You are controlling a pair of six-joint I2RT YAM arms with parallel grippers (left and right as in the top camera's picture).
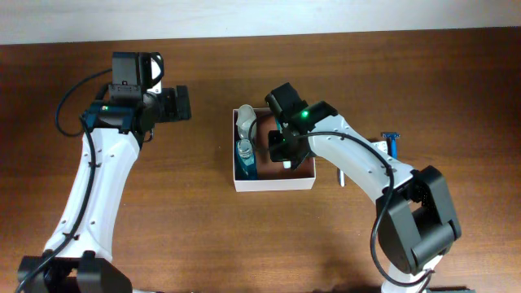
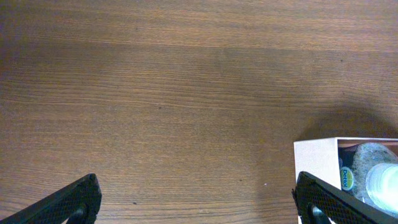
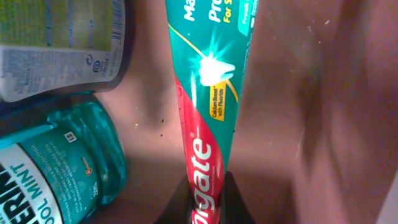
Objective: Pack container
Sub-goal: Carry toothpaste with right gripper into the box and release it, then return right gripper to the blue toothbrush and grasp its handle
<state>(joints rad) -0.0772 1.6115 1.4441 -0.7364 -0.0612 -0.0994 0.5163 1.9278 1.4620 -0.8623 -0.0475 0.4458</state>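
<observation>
Right gripper (image 3: 208, 210): clamped on toothpaste tube (image 3: 208, 93) inside container (image 1: 273, 185) | left gripper (image 1: 181, 103): spread wide above table (image 2: 186, 93)

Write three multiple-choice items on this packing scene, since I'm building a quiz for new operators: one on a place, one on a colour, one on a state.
1. The razor lies:
A. on the table, right of the container
B. inside the container
C. under the container

2. The mouthwash bottle is:
A. red
B. teal
C. yellow

3. The right claw is:
A. open and empty
B. shut on the razor
C. shut on the toothpaste tube

Key:
1 A: the overhead view shows it on bare wood beyond the container's right wall.
2 B: the right wrist view shows teal plastic.
3 C: the tube runs between its closed fingers.
</observation>
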